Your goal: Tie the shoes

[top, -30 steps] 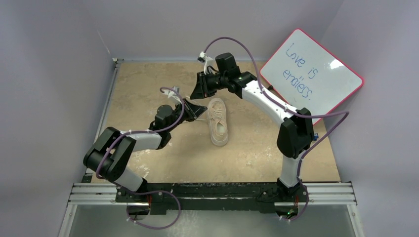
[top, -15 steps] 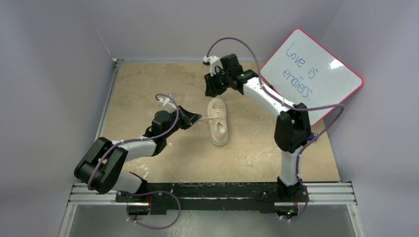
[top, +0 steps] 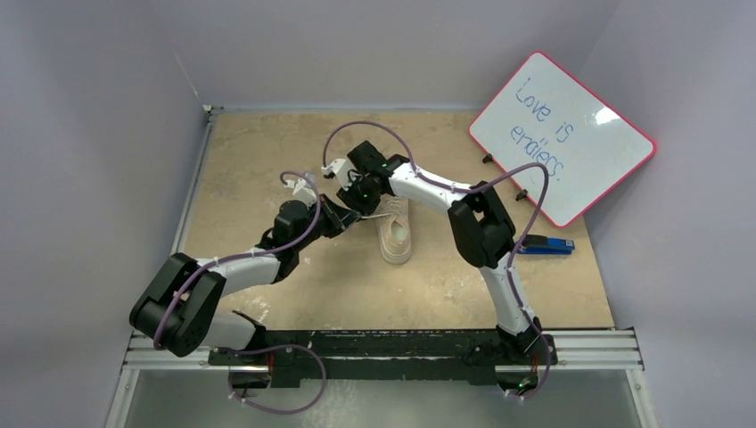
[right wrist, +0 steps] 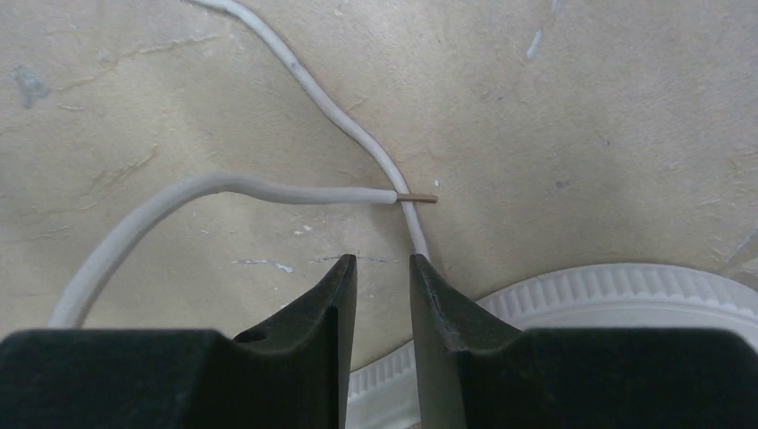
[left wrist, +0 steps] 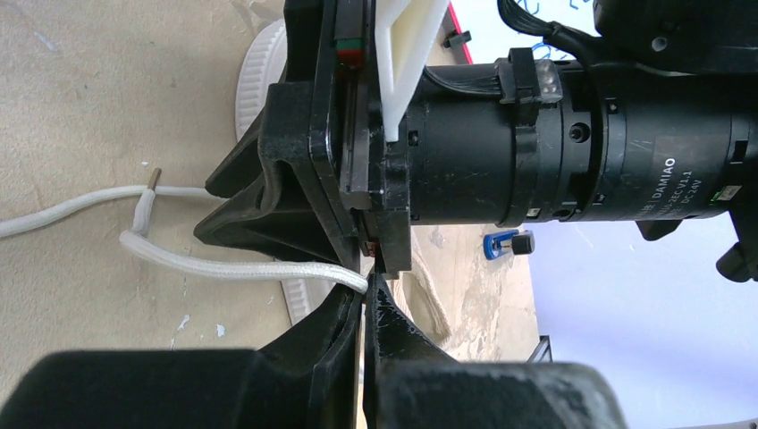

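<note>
The cream sneaker [top: 397, 232] lies mid-table, its heel toward the arms. My left gripper [top: 348, 215] sits just left of it. In the left wrist view it [left wrist: 366, 290] is shut on a cream lace [left wrist: 241, 266] that runs off left over the table. My right gripper [top: 351, 195] hovers right beside the left one, low over the table. In the right wrist view it [right wrist: 383, 265] is slightly open and empty. A loose lace end with a brown tip [right wrist: 416, 198] lies just ahead of it, crossing a second lace [right wrist: 340, 116]. The shoe's ribbed sole [right wrist: 608, 290] is at the right.
A red-framed whiteboard [top: 562, 134] leans at the back right. A blue-and-black stapler [top: 544, 245] lies on the table to the right of the shoe. The right arm's wrist body [left wrist: 572, 134] fills most of the left wrist view.
The right arm has swung from beyond the shoe's far end down and left, to just beside the left gripper. The left gripper has stayed shut on the lace, shifting slightly.
</note>
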You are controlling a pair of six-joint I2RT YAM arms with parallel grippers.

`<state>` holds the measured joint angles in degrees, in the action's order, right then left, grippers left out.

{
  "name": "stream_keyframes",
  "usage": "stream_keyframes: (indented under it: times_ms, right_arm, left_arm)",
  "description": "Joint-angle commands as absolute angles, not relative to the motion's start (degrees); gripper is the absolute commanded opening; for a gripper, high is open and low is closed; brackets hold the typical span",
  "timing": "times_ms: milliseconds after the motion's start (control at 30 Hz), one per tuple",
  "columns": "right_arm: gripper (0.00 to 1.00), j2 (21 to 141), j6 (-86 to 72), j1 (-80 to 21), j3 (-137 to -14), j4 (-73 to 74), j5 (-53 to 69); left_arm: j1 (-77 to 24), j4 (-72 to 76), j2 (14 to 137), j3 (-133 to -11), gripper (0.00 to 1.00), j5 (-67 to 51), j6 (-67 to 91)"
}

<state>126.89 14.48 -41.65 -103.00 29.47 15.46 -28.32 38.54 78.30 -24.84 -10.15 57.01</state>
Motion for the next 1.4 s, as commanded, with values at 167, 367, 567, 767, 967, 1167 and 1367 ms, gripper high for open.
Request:
stream_keyframes:
  times_ms: [167,367,567,767,967,1167,1367]
  right_arm:
    - [0.30,126.3,17.4,-42.2,-101.4,28.7,12.0]
    - [0.24,128.5,16.7,-42.3,-102.6,27.0,11.8]
    - [0.00,126.7,9.7,-41.0,-104.1,25.3,12.2]
    - [0.00,116.4,1.0,-33.8,-102.0,22.6,19.8]
    - [0.00,106.6,-7.9,-30.2,-91.7,17.1,28.4]
    - [0.00,100.2,-18.8,-27.0,-83.5,4.9,33.1]
    - [0.00,98.7,-26.2,-26.1,-81.3,-3.4,35.0]
  left_arm:
    - [-28.4,40.0,77.3,-25.6,0.00,-10.4,56.8]
    - [-28.5,39.8,77.3,-25.4,0.00,-10.6,56.9]
    - [-28.4,39.1,76.6,-25.8,0.00,-10.9,56.4]
    - [-28.5,35.2,74.6,-27.9,0.00,-11.3,53.2]
    - [-28.6,35.4,75.6,-32.4,0.00,-13.8,49.9]
    - [-28.6,40.2,81.3,-38.3,0.00,-18.0,49.6]
    - [-28.6,43.2,88.8,-43.9,0.00,-23.7,50.0]
